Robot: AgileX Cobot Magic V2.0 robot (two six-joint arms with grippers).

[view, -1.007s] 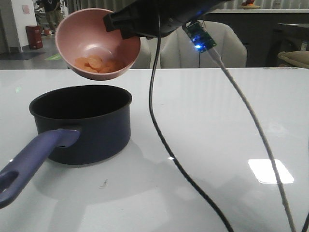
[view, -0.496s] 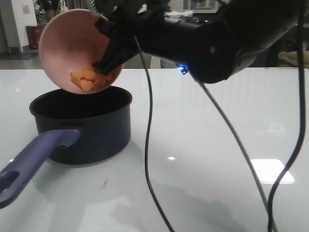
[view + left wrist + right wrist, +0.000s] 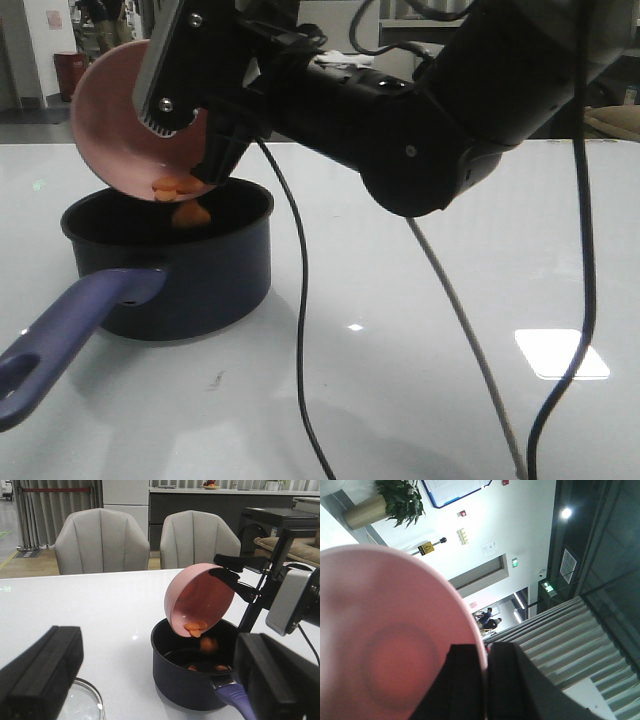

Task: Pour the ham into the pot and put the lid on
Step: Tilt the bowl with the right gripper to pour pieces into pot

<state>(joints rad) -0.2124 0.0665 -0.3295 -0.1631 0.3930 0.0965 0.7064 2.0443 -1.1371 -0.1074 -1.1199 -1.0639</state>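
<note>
My right gripper (image 3: 215, 140) is shut on the rim of the pink bowl (image 3: 115, 120) and holds it steeply tipped over the pot (image 3: 190, 270). Ham pieces (image 3: 172, 186) sit at the bowl's low lip and one is dropping into the pot. In the left wrist view, the bowl (image 3: 200, 597) has ham (image 3: 196, 627) at its lip, one piece in mid-air, and two pieces on the pot's (image 3: 185, 685) floor. The glass lid (image 3: 87, 705) lies on the table beside the pot, its knob hidden. My left gripper (image 3: 160, 700) is open and empty, apart from the pot. The right wrist view shows the jaws (image 3: 485, 680) clamping the bowl's rim (image 3: 477, 645).
The pot's purple-blue handle (image 3: 70, 335) points toward the front left edge of the table. Black and grey cables (image 3: 300, 330) hang from the right arm to the table to the right of the pot. Two chairs (image 3: 102, 540) stand behind the white table (image 3: 450, 250).
The right gripper has rolled the bowl from partly tipped to steeply tipped. The ham slid to the lip and has begun falling into the pot.
</note>
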